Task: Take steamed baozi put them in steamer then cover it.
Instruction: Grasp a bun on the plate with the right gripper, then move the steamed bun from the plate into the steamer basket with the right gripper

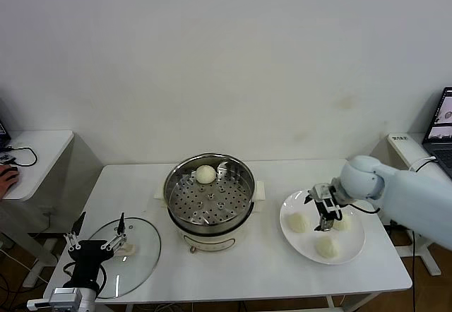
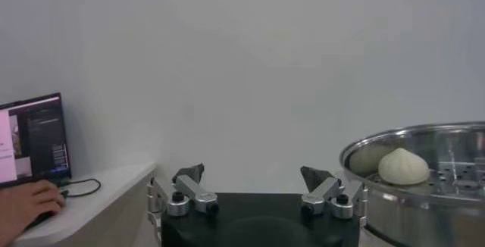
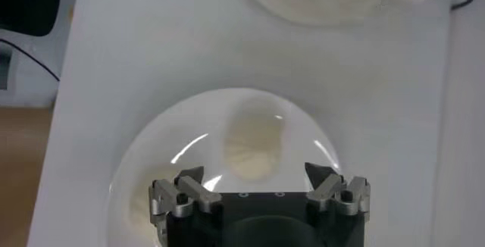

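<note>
Right gripper (image 1: 326, 212) open above three baozi (image 1: 327, 246) on the plate (image 1: 353, 254) — left gripper (image 1: 95, 238) open, parked by the cover (image 1: 141, 252)

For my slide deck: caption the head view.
Right end effector, open, hovers over three buns on the plate; one bun sits in the steamer.

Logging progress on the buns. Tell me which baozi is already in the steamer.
Only the baozi on the perforated tray at the back of the steamer. The other three lie on the white plate, under the right claw.
</note>
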Action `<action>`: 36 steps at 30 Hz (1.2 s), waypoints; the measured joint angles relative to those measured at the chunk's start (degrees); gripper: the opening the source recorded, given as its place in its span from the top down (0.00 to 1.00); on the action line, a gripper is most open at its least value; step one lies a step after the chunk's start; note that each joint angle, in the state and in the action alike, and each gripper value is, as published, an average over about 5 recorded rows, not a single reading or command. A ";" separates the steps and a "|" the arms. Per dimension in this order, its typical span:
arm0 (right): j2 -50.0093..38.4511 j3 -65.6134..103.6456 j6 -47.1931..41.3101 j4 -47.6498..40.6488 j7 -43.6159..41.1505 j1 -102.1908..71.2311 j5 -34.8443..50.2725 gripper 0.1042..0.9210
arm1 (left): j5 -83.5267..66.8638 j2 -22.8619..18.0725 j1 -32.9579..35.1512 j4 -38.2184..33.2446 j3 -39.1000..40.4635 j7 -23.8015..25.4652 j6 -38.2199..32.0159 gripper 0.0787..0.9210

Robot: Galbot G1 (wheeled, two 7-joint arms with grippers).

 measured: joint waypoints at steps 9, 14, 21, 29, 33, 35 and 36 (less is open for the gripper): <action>4.33 4.02 0.25 -5.35 1.29 -5.43 -2.17 0.12 | 0.01 -0.14 0.57 0.16 -0.80 0.03 -0.26 0.12; 6.32 5.21 0.13 -7.52 1.61 -6.68 -3.00 0.14 | 0.08 -0.28 0.72 0.18 -0.91 0.03 -0.35 0.12; 7.62 6.21 -0.41 -9.12 1.54 -7.67 -3.70 0.25 | 0.14 -0.53 0.73 0.18 -0.83 0.02 -0.41 0.12; 7.35 6.45 -0.85 -8.91 0.18 -7.01 -3.47 0.40 | 0.14 -0.47 0.77 0.06 -0.86 0.01 -0.42 0.12; 6.43 6.42 -1.01 -8.21 -0.87 -5.19 -2.87 0.40 | 0.12 -0.41 0.68 -0.02 -0.78 0.00 -0.43 0.12; 5.72 6.23 -1.14 -7.70 -1.43 -3.81 -2.36 0.40 | 0.10 -0.34 0.56 -0.09 -0.69 0.00 -0.43 0.12; 5.32 6.07 -1.23 -7.40 -1.71 -2.98 -2.03 0.40 | 0.08 -0.28 0.49 -0.12 -0.62 0.00 -0.43 0.12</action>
